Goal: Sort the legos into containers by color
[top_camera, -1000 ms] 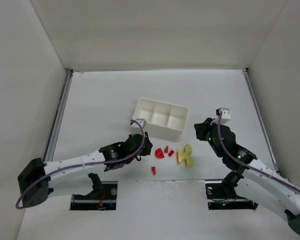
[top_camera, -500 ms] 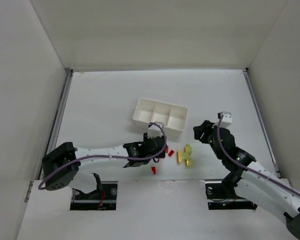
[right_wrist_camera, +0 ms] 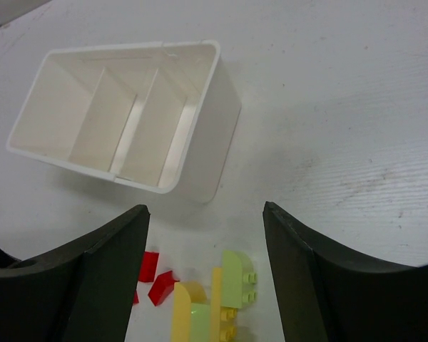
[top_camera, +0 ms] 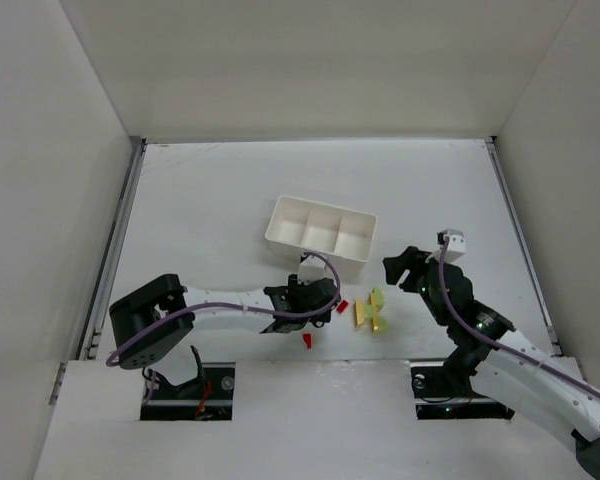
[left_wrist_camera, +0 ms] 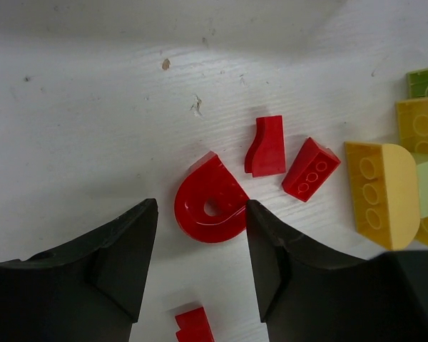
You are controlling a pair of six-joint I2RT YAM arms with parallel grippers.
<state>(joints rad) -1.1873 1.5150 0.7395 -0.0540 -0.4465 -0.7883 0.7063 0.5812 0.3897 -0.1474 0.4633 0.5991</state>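
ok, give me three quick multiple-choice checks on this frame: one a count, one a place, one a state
1. How many compartments has the white tray?
A) two B) three C) four

2. Where does the red rounded brick with the hole lie?
A) in the tray's middle compartment B) on the table, between the fingertips of the left gripper C) against the tray's outer wall

3. What state are the tray's compartments in?
A) all empty B) one holds red bricks C) all filled

Answers:
1 B: two thin dividers split the tray into three.
2 B: the left wrist view shows it flat on the table in the gap of the open jaws.
3 A: the right wrist view shows only bare white floors.
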